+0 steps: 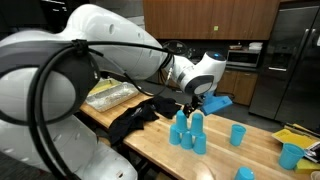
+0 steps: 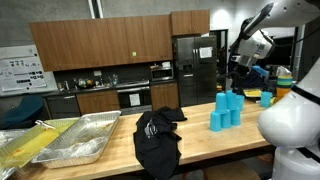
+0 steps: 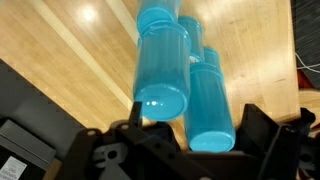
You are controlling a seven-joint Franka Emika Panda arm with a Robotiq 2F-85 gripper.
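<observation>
A cluster of tall blue cups (image 1: 188,132) stands on the wooden table (image 1: 215,160), also seen as blue cups (image 2: 228,108) in both exterior views. My gripper (image 1: 193,103) hangs just above the cluster, open. In the wrist view my gripper (image 3: 195,125) has its jaws wide apart. The top of one blue cup (image 3: 208,100) sits between them, and a stacked cup (image 3: 162,65) stands by the left finger (image 3: 135,118). I cannot tell whether a finger touches a cup. Nothing is held.
Single blue cups (image 1: 238,134) (image 1: 291,155) (image 1: 244,174) stand apart on the table. A black cloth (image 2: 157,138) lies near the cluster, with foil trays (image 2: 85,138) beyond it. A dark fridge (image 2: 196,65) and cabinets stand behind.
</observation>
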